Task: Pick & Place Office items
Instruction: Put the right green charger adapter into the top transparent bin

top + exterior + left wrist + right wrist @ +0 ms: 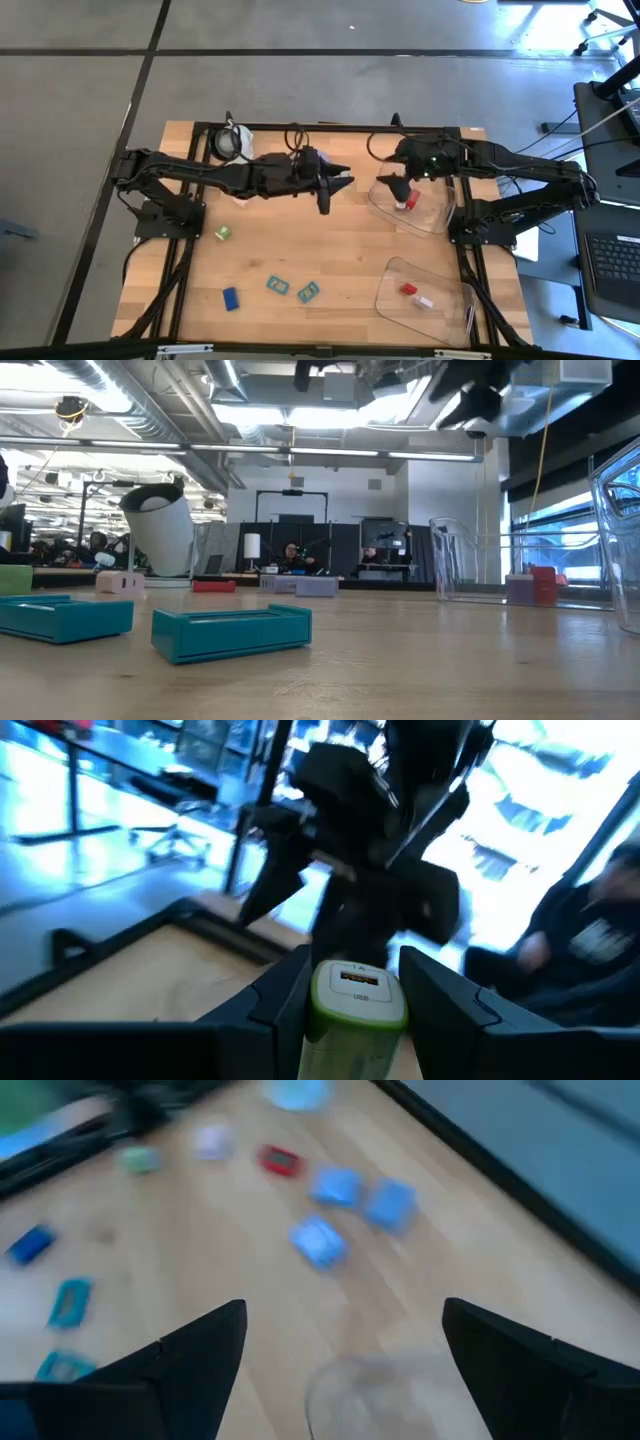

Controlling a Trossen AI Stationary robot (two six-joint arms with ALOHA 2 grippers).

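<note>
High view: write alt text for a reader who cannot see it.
Seen from above, two dark arms meet over the far half of a wooden table: the left tool near the middle, the right tool over a clear tray holding a red piece. Teal clips, a blue block and a green block lie nearer, beside a second tray.

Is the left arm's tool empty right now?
No. In the left wrist view, the left tool is closed around a green-and-white block held between its two fingers.
</note>
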